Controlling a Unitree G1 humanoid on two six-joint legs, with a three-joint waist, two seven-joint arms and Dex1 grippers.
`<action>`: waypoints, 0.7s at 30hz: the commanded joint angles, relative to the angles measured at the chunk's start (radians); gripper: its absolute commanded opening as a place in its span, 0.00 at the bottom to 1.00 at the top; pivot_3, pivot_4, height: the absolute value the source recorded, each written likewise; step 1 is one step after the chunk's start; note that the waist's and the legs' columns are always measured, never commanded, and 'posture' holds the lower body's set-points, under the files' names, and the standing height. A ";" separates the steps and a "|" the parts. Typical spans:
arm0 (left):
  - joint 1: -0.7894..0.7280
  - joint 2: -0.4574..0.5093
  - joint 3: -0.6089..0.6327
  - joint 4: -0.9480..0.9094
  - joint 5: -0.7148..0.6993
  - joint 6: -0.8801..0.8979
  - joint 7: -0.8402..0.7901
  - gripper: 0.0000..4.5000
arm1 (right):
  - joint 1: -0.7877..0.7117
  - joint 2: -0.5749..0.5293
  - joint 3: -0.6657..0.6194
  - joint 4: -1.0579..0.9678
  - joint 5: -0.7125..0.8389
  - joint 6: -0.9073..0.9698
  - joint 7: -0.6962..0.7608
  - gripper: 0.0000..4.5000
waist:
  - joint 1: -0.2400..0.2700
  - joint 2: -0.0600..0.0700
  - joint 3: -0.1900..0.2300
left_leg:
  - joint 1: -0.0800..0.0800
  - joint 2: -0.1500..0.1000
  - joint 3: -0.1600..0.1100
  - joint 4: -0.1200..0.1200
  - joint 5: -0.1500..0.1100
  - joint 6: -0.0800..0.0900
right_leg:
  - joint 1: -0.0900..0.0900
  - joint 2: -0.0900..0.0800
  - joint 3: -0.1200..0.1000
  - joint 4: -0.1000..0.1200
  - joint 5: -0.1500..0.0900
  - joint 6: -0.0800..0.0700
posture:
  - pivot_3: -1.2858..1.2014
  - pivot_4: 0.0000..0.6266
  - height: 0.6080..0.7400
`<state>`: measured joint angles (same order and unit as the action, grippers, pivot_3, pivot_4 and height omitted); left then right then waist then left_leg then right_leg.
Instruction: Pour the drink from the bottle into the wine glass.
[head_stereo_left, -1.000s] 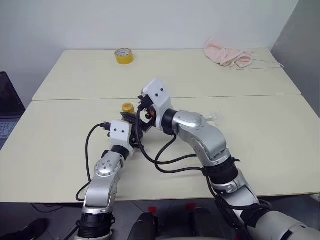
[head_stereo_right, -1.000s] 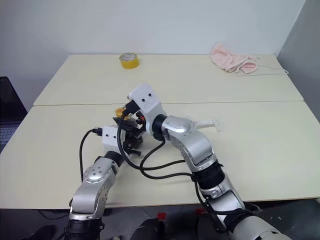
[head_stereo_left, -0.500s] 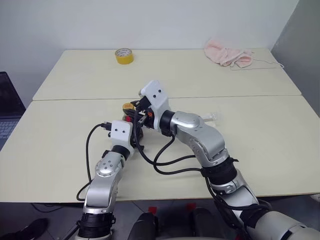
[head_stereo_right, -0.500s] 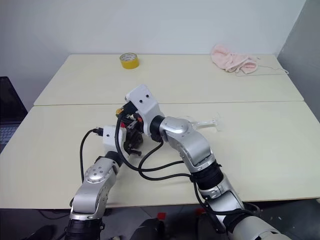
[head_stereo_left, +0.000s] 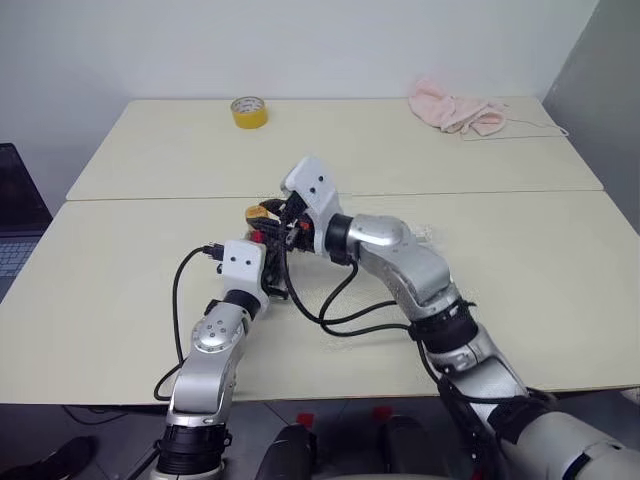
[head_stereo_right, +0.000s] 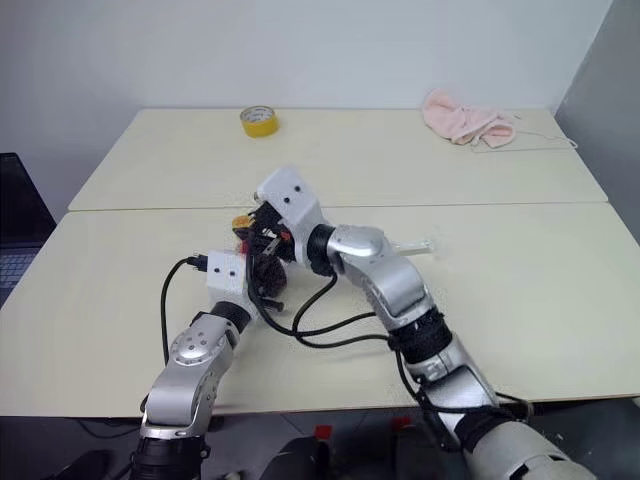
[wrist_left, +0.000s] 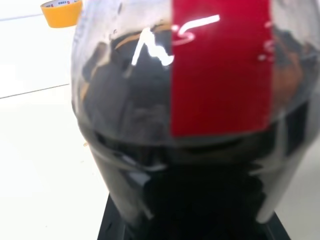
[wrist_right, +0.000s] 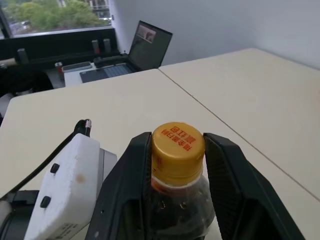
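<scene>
Right jaws now around one bottle (wrist_right: 177, 165)

- The right gripper (wrist_right: 177, 150) stood open beside the bottle's top a second ago — now its two black fingers (wrist_right: 131, 172) have closed in against the yellow cap (wrist_right: 177, 145) of the bottle (wrist_left: 185, 115), one on each side.
- The right arm's wrist has stayed in about the same place — its white housing (head_stereo_left: 312, 185) still sits over the bottle.
</scene>
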<state>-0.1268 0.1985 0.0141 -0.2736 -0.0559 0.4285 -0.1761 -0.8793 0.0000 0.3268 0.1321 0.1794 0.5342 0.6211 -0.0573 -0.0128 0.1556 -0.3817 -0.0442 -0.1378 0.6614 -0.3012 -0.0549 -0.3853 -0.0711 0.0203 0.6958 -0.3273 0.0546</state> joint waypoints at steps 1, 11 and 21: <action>0.015 0.003 0.001 -0.077 0.002 -0.008 0.003 0.17 | -0.075 -0.049 -0.021 0.157 -0.065 -0.126 0.012 0.28 | 0.000 0.000 0.000 | 0.000 0.000 0.000 0.000 0.000 0.000 | 0.000 0.000 0.000 0.000 0.000 0.000 | 0.52 0.24 1.00; 0.027 0.004 0.003 -0.090 0.001 -0.002 0.005 0.17 | -0.148 -0.060 -0.013 0.304 -0.081 -0.245 0.060 0.22 | -0.004 0.000 0.000 | 0.000 0.001 0.001 0.000 0.000 0.000 | 0.000 0.000 0.000 0.000 0.000 0.000 | 0.52 0.24 1.00; 0.025 0.008 0.004 -0.085 0.002 -0.006 0.000 0.17 | -0.083 -0.073 -0.053 0.138 0.005 -0.133 0.123 0.26 | -0.001 0.000 0.000 | 0.000 0.001 0.001 0.000 0.000 0.000 | 0.000 0.000 0.000 0.000 0.000 0.000 | 0.52 0.24 1.00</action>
<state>-0.1130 0.2008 0.0168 -0.3073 -0.0543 0.4456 -0.1695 -0.9678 -0.0505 0.3205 0.2976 0.1792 0.3706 0.7530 -0.0580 -0.0128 0.1555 -0.3817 -0.0437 -0.1370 0.6611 -0.3012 -0.0550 -0.3855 -0.0716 0.0205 0.6956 -0.3273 0.0546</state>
